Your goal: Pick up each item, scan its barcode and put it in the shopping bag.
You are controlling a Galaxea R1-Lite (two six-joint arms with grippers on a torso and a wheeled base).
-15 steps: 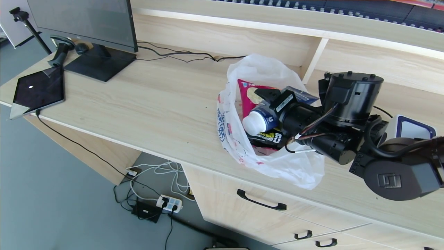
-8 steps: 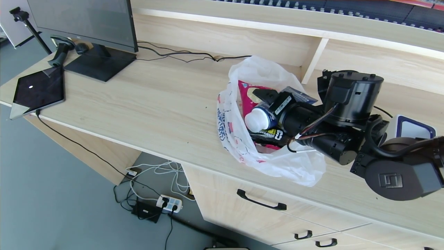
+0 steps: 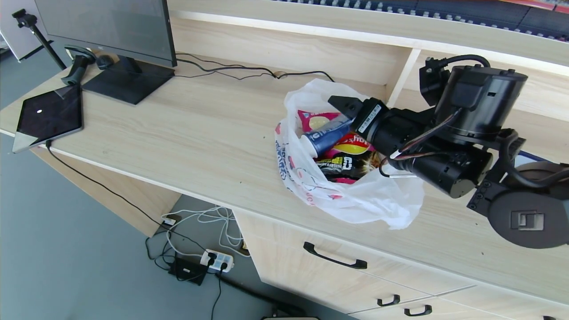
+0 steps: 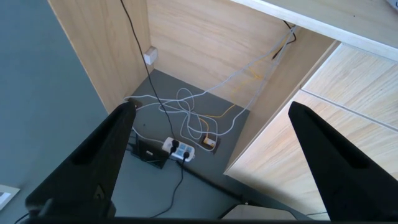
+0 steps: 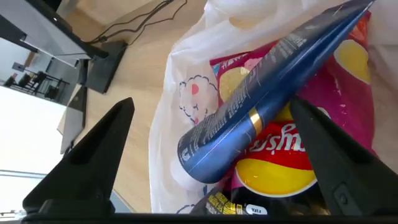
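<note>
White plastic shopping bag (image 3: 369, 202): blue tube (image 3: 326, 133) lies inside.
Your right gripper (image 5: 211, 104): over bag, fingers spread.
Your left gripper (image 4: 211, 106): fingers spread.

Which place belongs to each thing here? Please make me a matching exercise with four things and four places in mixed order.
Things:
1. blue tube
2. tablet
3. power strip
4. monitor

Places:
A. on the floor below the counter
B. lying flat at the left end of the counter
C. inside the shopping bag, on top of the snack packets
D. standing at the back of the counter

Pairs: 1-C, 2-B, 3-A, 4-D
</note>
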